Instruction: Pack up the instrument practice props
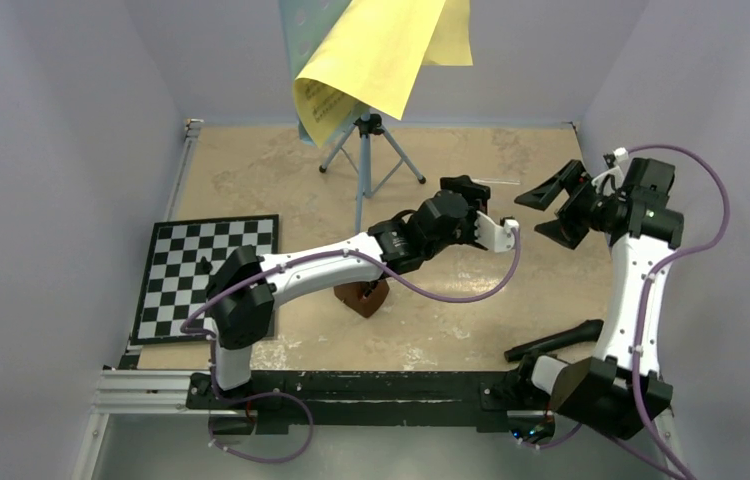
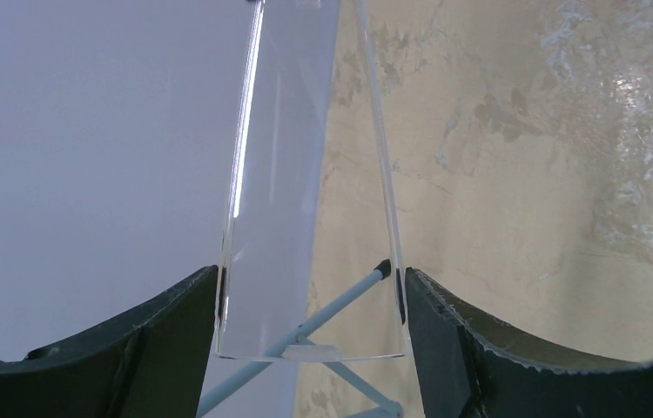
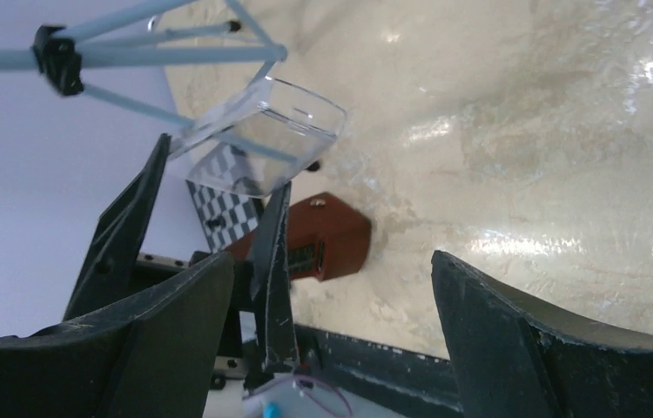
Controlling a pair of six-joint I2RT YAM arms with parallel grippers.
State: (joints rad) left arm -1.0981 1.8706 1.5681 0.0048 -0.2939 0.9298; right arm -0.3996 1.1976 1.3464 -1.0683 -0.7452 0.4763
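While left gripper (image 2: pixel 310 294) clamps a clear box (image 2: pixel 306 174), right gripper (image 1: pixel 552 208) gapes wide, empty.
Metronome (image 1: pixel 362 297) sits on table (image 1: pixel 451 325), well apart from both.

- Right tool (image 3: pixel 327 261) spread wide, nothing between its dark fingers.
- Left tool (image 3: pixel 223 165) grips a clear plastic box (image 3: pixel 262 131) by two opposite sides.
- Brown metronome (image 3: pixel 327 239) rests on the desk (image 3: pixel 523 131), close to the black rail (image 3: pixel 375 361) at the near edge.
- Light-blue tripod legs (image 3: pixel 175 55) cross behind the box.
- Chessboard (image 3: pixel 223 211) partly visible, left of the metronome.
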